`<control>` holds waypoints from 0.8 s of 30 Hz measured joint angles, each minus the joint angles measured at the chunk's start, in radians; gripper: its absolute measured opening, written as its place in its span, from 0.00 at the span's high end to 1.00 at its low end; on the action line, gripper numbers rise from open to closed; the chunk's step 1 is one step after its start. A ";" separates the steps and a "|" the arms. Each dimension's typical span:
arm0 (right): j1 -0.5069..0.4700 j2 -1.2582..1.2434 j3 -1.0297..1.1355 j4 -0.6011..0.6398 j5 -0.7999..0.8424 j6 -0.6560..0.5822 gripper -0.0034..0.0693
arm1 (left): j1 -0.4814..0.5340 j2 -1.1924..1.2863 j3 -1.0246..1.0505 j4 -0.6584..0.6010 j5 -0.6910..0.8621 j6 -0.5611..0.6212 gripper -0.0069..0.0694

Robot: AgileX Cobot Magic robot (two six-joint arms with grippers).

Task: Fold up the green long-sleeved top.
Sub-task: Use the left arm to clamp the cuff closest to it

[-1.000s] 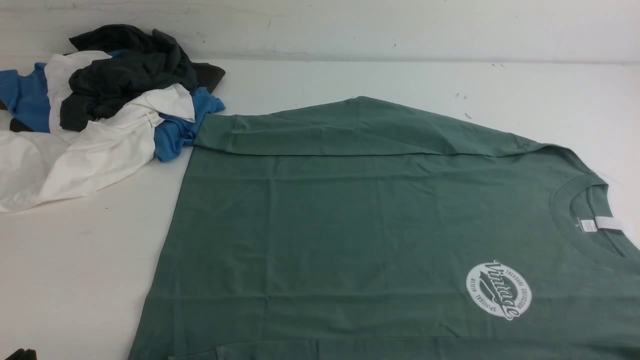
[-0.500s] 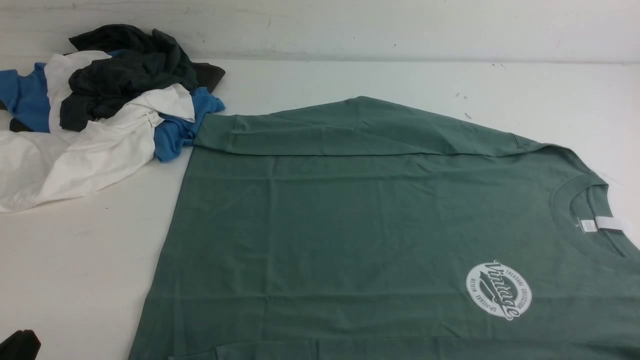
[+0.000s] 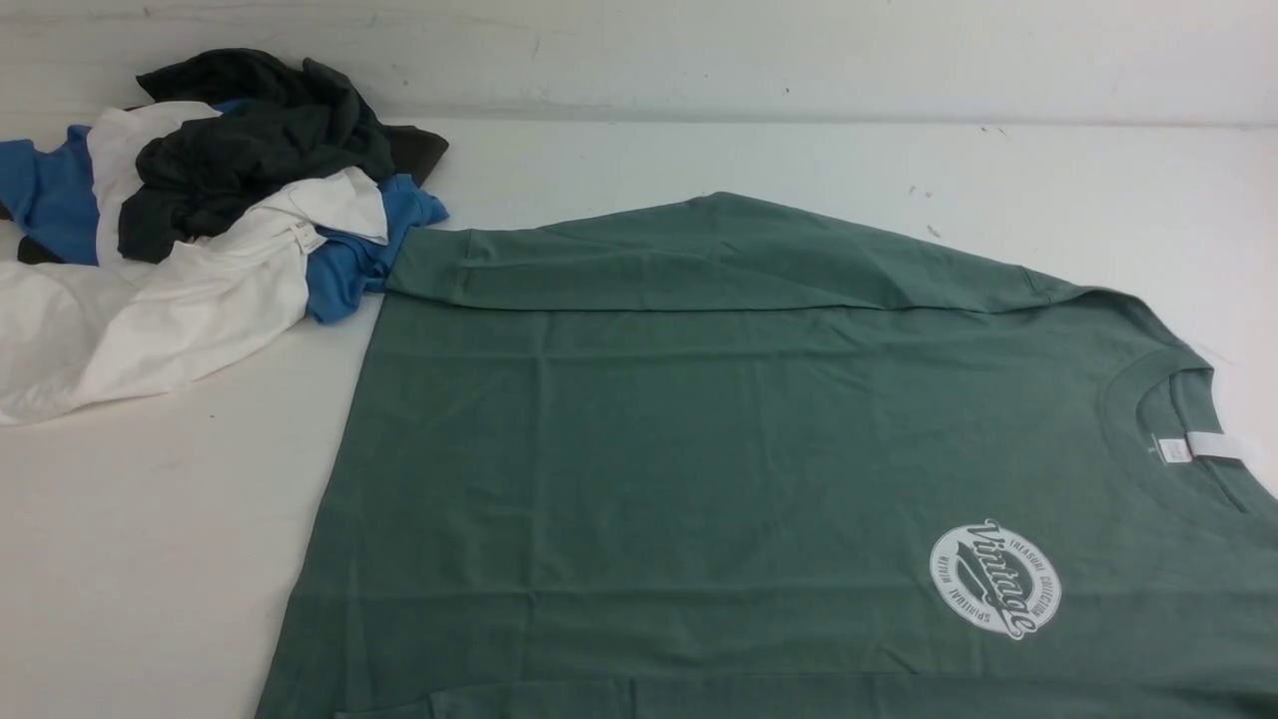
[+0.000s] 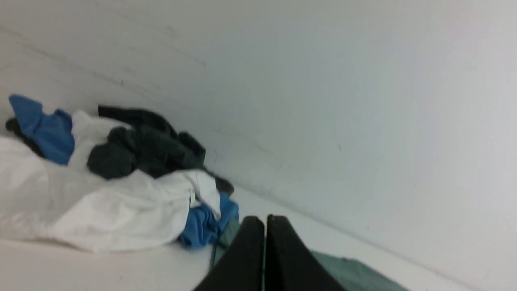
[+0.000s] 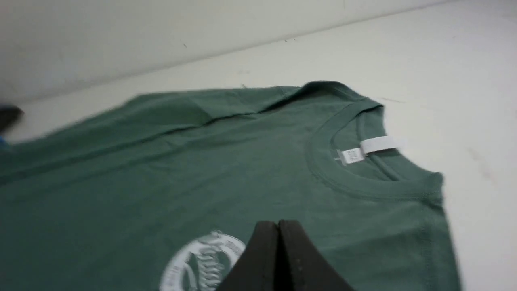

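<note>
A heap of blue, white and black garments [image 3: 200, 200] is sitting in the upper left of the front view, on the white table [image 3: 150, 549]. The green long-sleeved top [image 3: 699, 449] is lying flat and face up across the centre and right of the frame, running off the lower edge — its far sleeve [image 3: 699, 260] is lying folded along the body's upper edge, its end meeting the heap's blue cloth. The round white logo [image 3: 995, 579] is showing at lower right, the neck tag [image 3: 1193, 447] at the right edge. In the wrist views, the left gripper [image 4: 265, 220] is pointing toward the heap with its jaws pressed together, gripping nothing; the right gripper [image 5: 278, 224] — jaws likewise closed and empty — is held nearly level, short of the logo.
</note>
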 joint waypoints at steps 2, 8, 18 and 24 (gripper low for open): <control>0.000 0.000 0.000 0.120 -0.070 0.047 0.97 | 0.000 0.000 0.000 -0.001 -0.101 -0.018 0.91; 0.000 0.000 0.000 0.420 -0.166 0.119 0.97 | 0.000 0.000 -0.082 0.012 -0.171 -0.077 0.91; 0.000 0.000 -0.038 0.470 -0.077 0.075 0.97 | 0.001 0.392 -0.499 0.106 0.848 0.000 0.91; 0.000 0.075 -0.324 0.379 0.274 -0.080 0.97 | 0.001 0.780 -0.579 0.120 1.164 0.112 0.91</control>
